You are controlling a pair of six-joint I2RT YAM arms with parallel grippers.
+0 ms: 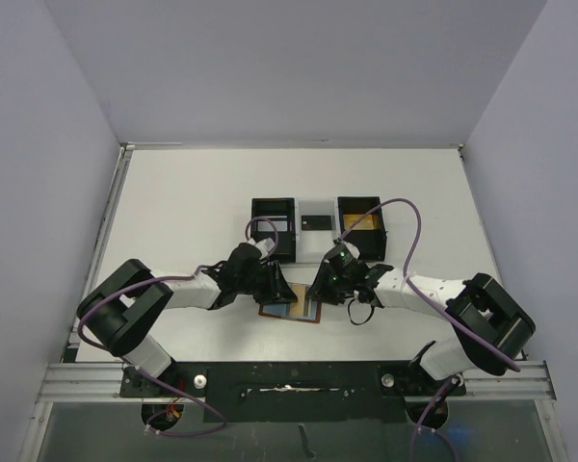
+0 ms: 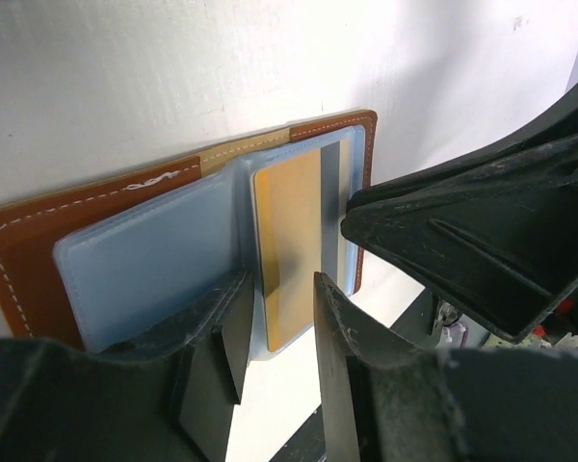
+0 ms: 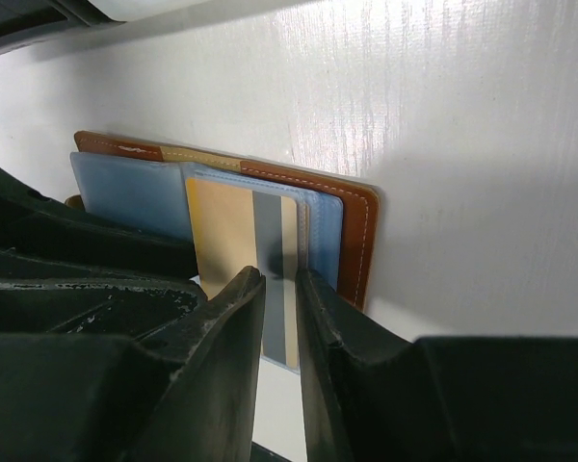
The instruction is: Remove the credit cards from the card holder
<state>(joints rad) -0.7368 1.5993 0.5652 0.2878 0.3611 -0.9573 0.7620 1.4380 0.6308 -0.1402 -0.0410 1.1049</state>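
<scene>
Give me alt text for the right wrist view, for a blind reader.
A gold credit card with a grey stripe sits in a blue-grey pocket of the open brown card holder on a white table. The right gripper's black fingers, slightly apart, stand over the card's near edge.

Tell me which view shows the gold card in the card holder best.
Left wrist. The gold card shows almost full length inside the card holder's blue-grey pocket. Right wrist shows it with its grey stripe, the near end cut off by the right gripper. Top external gives only a small sliver.
</scene>
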